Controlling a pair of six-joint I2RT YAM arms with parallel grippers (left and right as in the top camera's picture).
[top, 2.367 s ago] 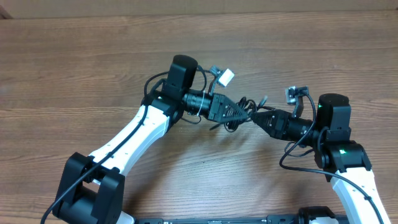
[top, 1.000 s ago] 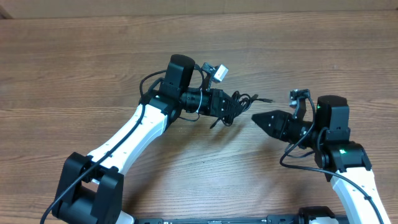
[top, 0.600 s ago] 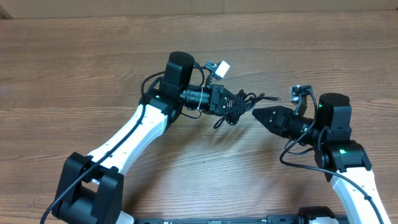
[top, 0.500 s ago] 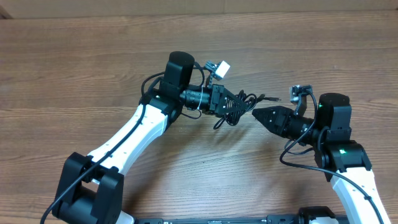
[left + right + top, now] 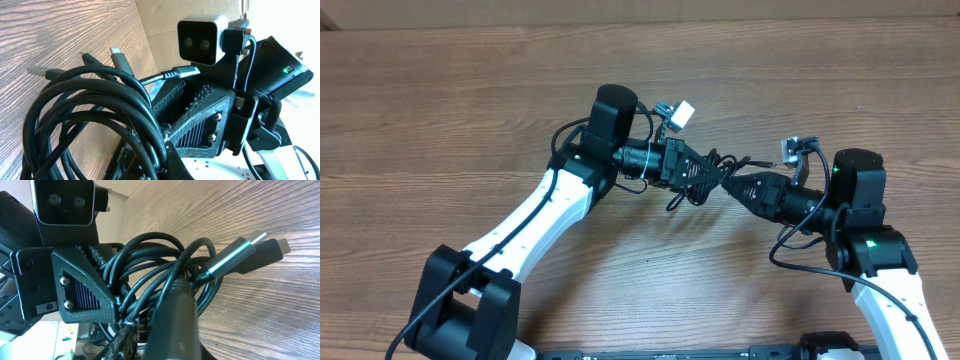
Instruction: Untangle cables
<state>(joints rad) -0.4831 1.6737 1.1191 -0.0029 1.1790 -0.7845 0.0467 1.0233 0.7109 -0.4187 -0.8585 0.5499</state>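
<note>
The cables (image 5: 688,192) sat as 1 bunched coil just toward 3 o'clock of the middle of the table (image 5: 470,100). The left gripper (image 5: 708,173) was clenched on them. The right gripper (image 5: 732,186) pressed in at the coil's 4 o'clock side, 1 finger (image 5: 170,315) buried among the strands; whether it had pinched any, I could not tell.

The cords were thin, round and black with smooth, faintly glossy jackets, and their loops crossed over each other above the wood-grain top. A silver-sleeved plug (image 5: 227,255) stuck out toward 2 o'clock.

They were probably light, limp and a little springy, and the rubbery jackets would likely drag on each other rather than slip. The safest hold looked like the stiff plug end — tugging a middle loop risked tightening the snarl.
</note>
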